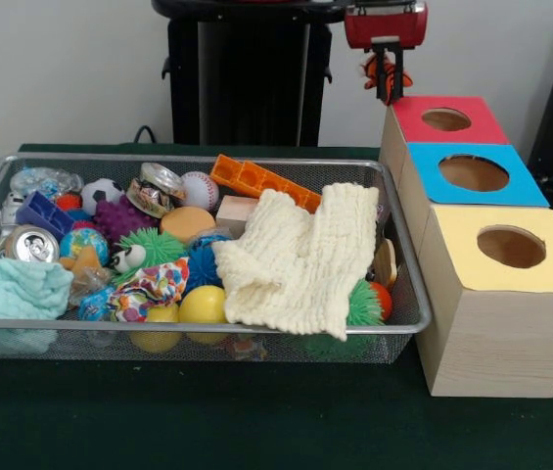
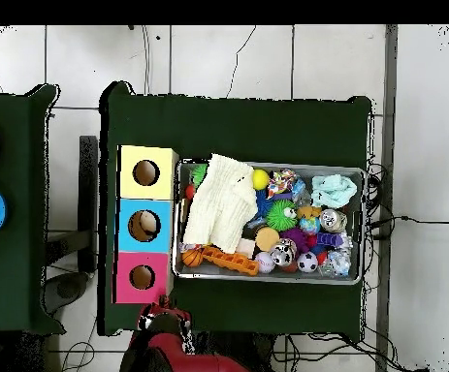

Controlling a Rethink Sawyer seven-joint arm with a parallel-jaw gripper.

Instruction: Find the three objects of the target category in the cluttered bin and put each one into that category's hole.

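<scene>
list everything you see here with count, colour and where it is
wire mesh bin: 1, silver, on the green table
cream cloth: 1, draped over the bin's clutter
orange block: 1, at the bin's far rim
yellow balls: 2, near rim
drink can: 1, silver
mint cloth: 1, near corner
baseball: 1, white
red box hole: 1, farthest box
blue box hole: 1, middle
yellow box hole: 1, nearest
tiger toy: 1, orange, held above the red box
end effector: 1, red and black, shut on the tiger

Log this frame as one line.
gripper: shut on tiger toy | position: behind red box hole, raised | wire bin: cluttered, cream cloth on top
</scene>
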